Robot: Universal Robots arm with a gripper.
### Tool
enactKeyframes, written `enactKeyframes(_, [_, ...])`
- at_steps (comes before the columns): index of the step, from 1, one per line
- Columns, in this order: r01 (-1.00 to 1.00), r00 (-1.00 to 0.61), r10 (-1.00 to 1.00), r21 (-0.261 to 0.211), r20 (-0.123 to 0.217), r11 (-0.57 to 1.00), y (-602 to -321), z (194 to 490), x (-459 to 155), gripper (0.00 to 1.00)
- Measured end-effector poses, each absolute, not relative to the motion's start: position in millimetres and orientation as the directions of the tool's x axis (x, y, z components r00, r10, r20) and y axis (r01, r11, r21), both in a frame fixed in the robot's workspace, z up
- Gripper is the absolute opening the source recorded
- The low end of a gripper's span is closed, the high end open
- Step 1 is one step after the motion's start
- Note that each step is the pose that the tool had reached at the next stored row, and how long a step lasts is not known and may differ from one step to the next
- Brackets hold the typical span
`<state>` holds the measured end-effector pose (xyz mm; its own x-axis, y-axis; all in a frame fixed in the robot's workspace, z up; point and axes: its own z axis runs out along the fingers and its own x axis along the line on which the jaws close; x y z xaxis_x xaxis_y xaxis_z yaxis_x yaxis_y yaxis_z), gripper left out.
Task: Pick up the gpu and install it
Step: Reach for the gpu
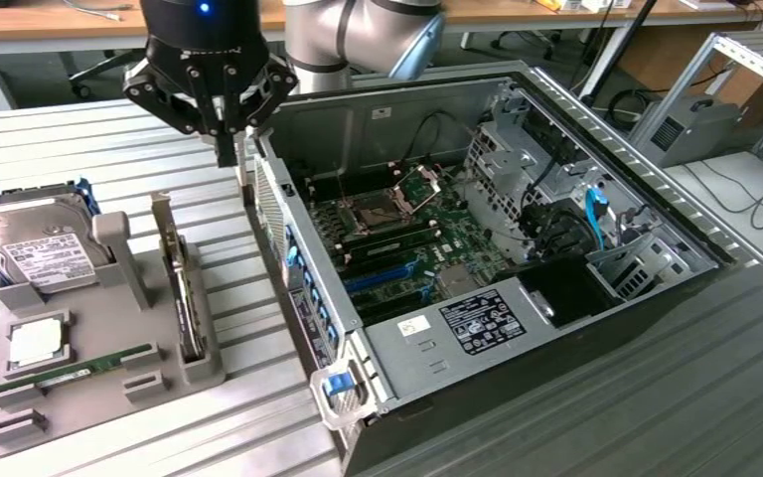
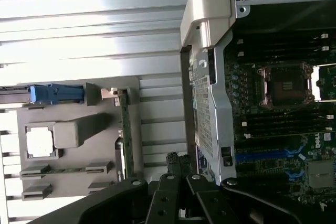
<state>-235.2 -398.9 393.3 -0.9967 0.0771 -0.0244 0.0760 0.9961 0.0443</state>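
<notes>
Gripper (image 1: 231, 151) hangs empty with its fingers pressed together, over the gap between the grey tray (image 1: 76, 407) and the open pc case (image 1: 408, 343). The gpu (image 1: 180, 288) stands on edge in its tray slot, so for the pick I'd line up along the card's top edge and come down square

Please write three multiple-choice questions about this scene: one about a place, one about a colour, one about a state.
1. Where is the gpu? A in the case; B on edge in the tray; C on the table.
2. The tray's colour? A red; B green; C grey.
3. The hand is: A shut, empty; B open; C shut on the gpu.
Answers: B, the card stands in the tray's slot; C, it is plain grey; A, it is closed, holding nothing.
</notes>
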Motion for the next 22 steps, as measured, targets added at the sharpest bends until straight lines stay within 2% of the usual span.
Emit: enactKeyframes(22, [0.082,-0.996,0.083,0.044,-0.024,0.996,-399,393,-286,0.11])
